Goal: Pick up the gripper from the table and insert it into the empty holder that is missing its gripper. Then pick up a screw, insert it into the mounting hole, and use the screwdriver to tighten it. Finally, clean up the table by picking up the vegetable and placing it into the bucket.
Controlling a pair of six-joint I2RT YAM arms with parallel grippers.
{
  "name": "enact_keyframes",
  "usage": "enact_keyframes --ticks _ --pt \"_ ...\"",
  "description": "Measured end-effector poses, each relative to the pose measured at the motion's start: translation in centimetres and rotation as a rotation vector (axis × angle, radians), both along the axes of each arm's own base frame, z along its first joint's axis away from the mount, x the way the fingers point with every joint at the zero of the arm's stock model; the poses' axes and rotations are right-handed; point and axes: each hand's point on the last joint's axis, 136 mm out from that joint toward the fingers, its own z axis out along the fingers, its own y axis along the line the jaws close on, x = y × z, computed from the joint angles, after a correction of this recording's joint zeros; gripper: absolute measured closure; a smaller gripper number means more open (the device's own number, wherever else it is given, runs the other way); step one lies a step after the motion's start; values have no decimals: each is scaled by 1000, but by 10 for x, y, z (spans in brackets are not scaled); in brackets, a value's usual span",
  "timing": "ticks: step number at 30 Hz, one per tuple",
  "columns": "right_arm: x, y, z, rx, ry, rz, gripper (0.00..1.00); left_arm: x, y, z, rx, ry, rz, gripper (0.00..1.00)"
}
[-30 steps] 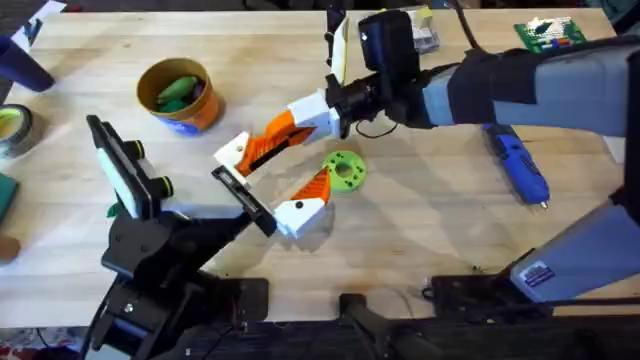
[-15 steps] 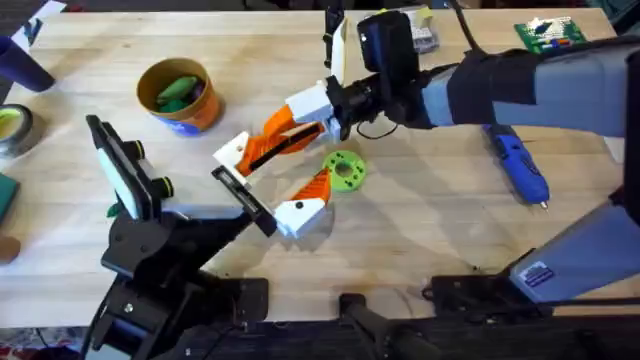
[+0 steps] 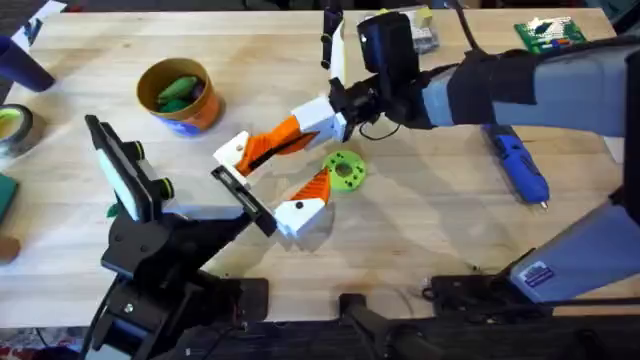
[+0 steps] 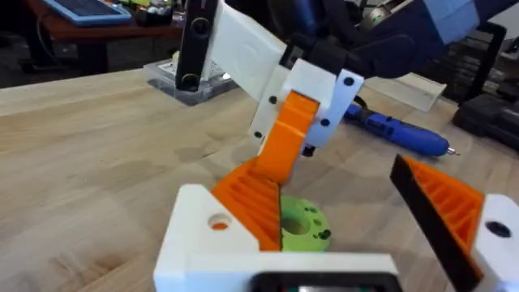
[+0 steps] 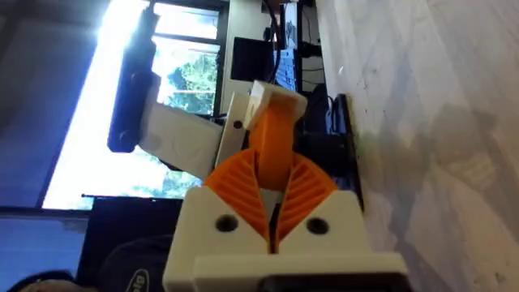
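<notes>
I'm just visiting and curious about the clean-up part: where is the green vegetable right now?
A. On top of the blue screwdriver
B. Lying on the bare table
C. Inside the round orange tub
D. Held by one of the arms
C: from overhead, the green vegetable sits inside the orange tub, far from the blue screwdriver.

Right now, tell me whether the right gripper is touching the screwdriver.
Apart. The overhead view shows bare table between the right gripper and the screwdriver.

A pale wooden table (image 3: 420, 210) carries the bucket (image 3: 180, 95), the blue screwdriver (image 3: 518, 165), a green disc (image 3: 344, 170) and a tape roll (image 3: 12, 128).
</notes>
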Motion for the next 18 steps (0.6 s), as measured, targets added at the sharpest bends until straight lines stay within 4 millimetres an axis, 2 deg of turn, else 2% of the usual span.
enact_keyframes --ticks 2,18 --pt "0 0 0 -2 1 -2 987 0 0 0 2 -2 0 11" --pt "1 4 -3 -30 18 -21 990 2 2 0 3 0 18 11"
